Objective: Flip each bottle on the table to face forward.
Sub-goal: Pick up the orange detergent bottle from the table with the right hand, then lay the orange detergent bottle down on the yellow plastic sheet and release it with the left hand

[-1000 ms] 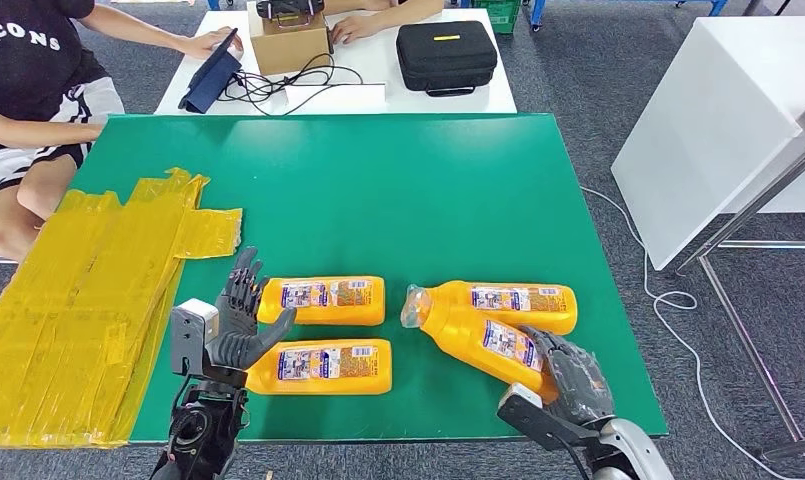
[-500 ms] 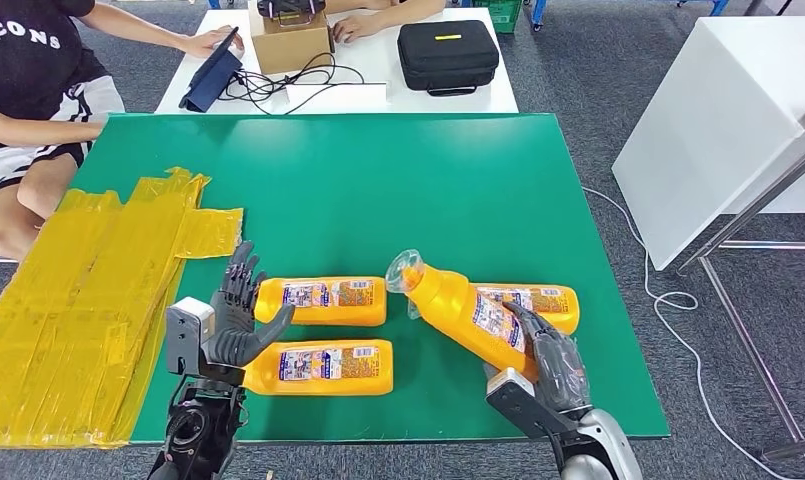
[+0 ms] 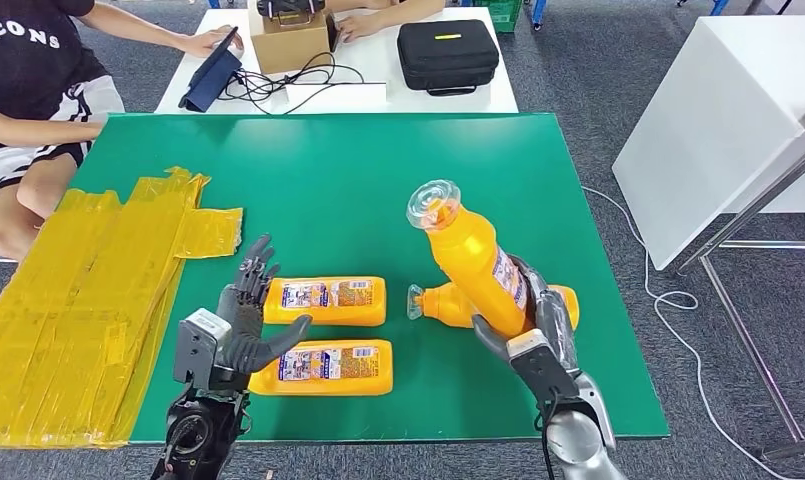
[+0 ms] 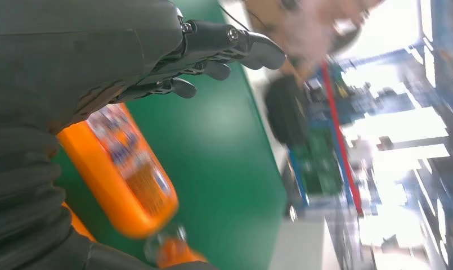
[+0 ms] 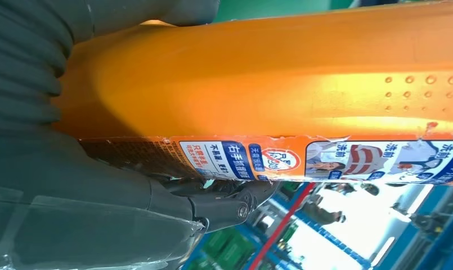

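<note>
Several orange bottles with printed labels are on the green table (image 3: 378, 190). My right hand (image 3: 536, 330) grips one orange bottle (image 3: 471, 256) near its base and holds it tilted up off the table, clear cap highest; its label shows close up (image 5: 325, 160). Behind it a second bottle (image 3: 448, 303) lies on its side. At the left, two bottles lie flat, the farther bottle (image 3: 328, 300) and the nearer bottle (image 3: 328, 367). My left hand (image 3: 240, 325) hovers open at their cap ends, fingers (image 4: 224, 48) spread, with a bottle (image 4: 122, 169) just beyond them.
Yellow tape sheets (image 3: 88, 290) cover the table's left edge. A seated person (image 3: 28, 100) is at the far left. Behind stands a white table (image 3: 358, 60) with a black case (image 3: 446, 55), a box and cables. A white cabinet (image 3: 718, 120) stands at the right.
My right hand has lifted its bottle from lying on the table to nearly upright, cap rising and swinging away from me. The left hand has risen slightly.
</note>
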